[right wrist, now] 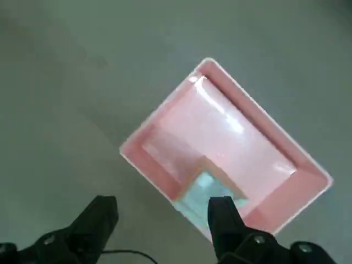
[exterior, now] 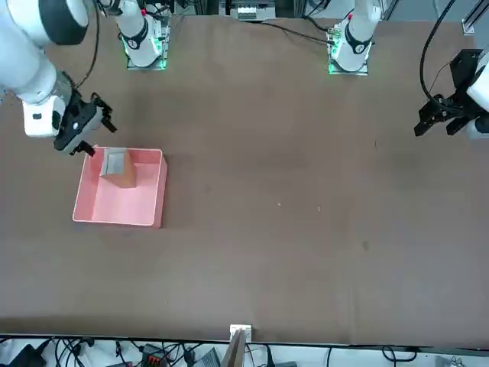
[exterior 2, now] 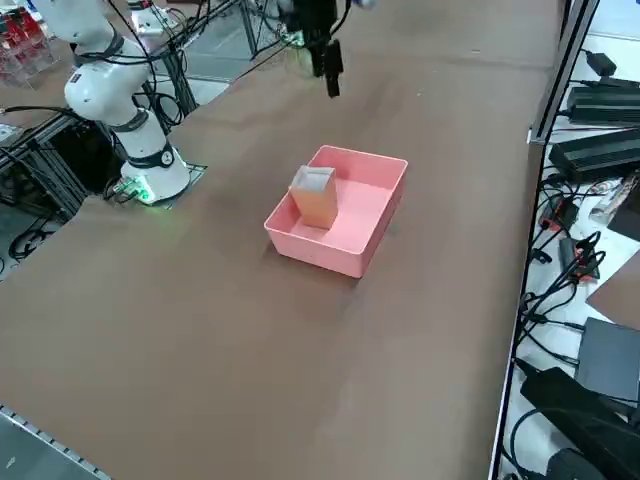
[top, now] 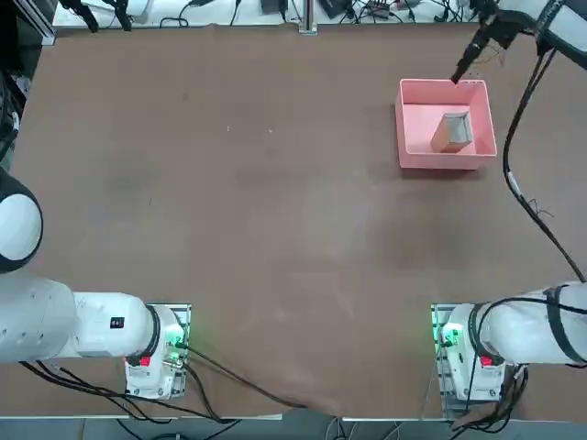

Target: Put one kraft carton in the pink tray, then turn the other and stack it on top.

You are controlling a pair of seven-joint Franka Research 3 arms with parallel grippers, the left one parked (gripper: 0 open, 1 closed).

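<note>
The pink tray (top: 404, 128) lies on the brown table at the far right. Inside it stands a tall tan kraft carton (top: 452, 131) with a pale top face, near the tray's near wall. I cannot make out a seam that would tell one carton from two stacked. The carton (exterior 2: 316, 197) rises above the tray's walls (exterior 2: 325, 252). My right gripper (top: 463, 69) hangs high above the tray's edge, open and empty. In the wrist view the fingers (right wrist: 104, 214) stand wide apart above the tray (right wrist: 220, 129) and the carton (right wrist: 206, 190).
The parked left arm (top: 55, 321) sits at the near left. Cables run from the right arm (top: 523, 183) past the tray's right side. Bare brown table (top: 257, 202) spreads left of the tray.
</note>
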